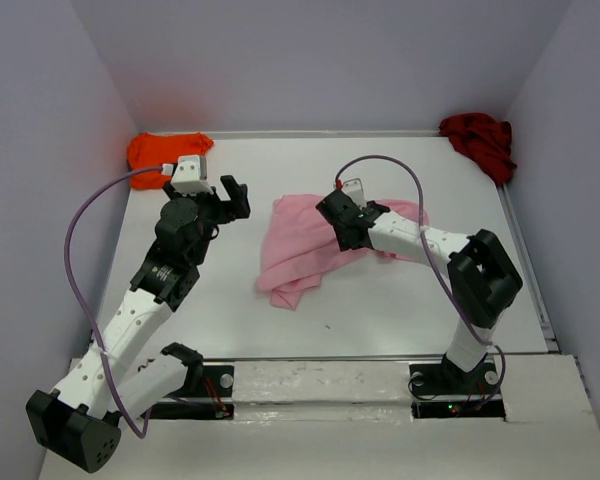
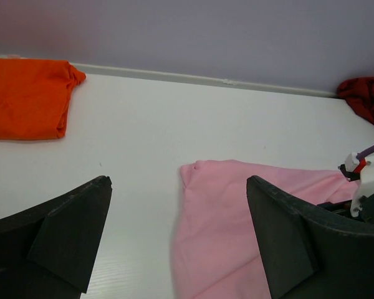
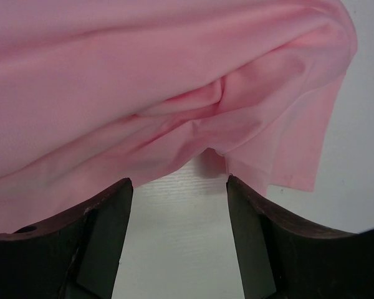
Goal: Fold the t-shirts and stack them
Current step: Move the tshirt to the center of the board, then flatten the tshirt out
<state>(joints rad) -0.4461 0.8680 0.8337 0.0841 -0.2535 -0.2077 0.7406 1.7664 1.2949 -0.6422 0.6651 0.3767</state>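
The light pink t-shirt (image 1: 298, 248) lies loosely bunched in the middle of the table, and also shows in the wrist views (image 2: 237, 224) (image 3: 143, 75). My right gripper (image 1: 342, 228) sits low at its right part. Its jaws (image 3: 179, 180) are open, with bare table between them and the pink hem just beyond the tips. My left gripper (image 1: 237, 197) hovers left of the pink shirt, wide open and holding nothing (image 2: 179, 182). The bright orange t-shirt (image 1: 167, 152) (image 2: 25, 96) lies folded in the far left corner. The dark red t-shirt (image 1: 480, 142) (image 2: 368, 99) lies crumpled in the far right corner.
Grey walls close the table (image 1: 380, 310) on the left, back and right. A purple cable (image 1: 80, 225) loops off each arm. My right wrist (image 2: 368, 187) shows at the right edge of the left wrist view, on the pink cloth.
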